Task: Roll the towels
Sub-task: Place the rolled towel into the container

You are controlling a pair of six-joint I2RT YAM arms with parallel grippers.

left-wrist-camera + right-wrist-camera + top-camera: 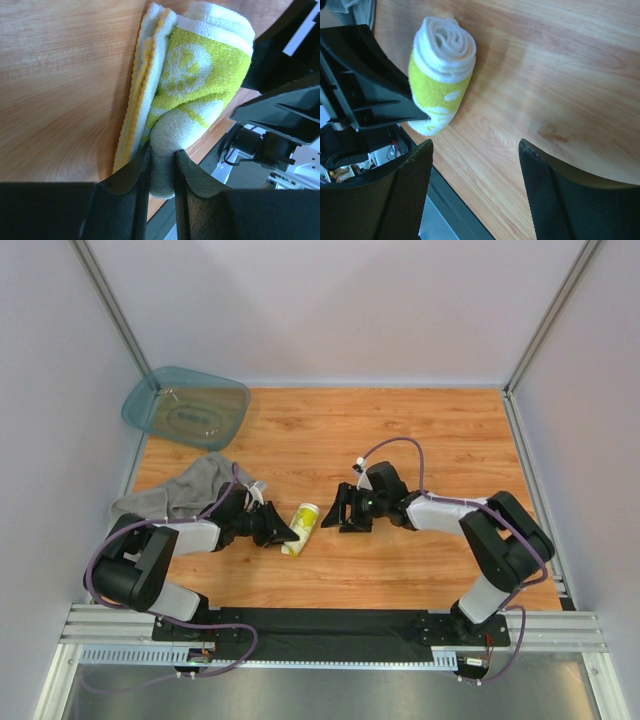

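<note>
With the grey towel (185, 490) crumpled behind it, the left gripper (162, 152) pinches, nearly shut, one end of the rolled yellow cloth (200, 85), while the right gripper (475, 145) stands wide open and empty just beside that roll, so the small roll is about to change hands and the next move calls for closing the right gripper on it and letting go with the left.

We are observing the small cloth (200, 70) showing lime-yellow terry with white citrus-slice motifs; its rolled end is showing plain white. The large towel (180, 490) is appearing plain grey. The tub (185, 408) is reading translucent teal, and the table (400, 440) is showing orange-brown wood grain. The left gripper (162, 152) and right gripper (475, 145) are showing black.
</note>
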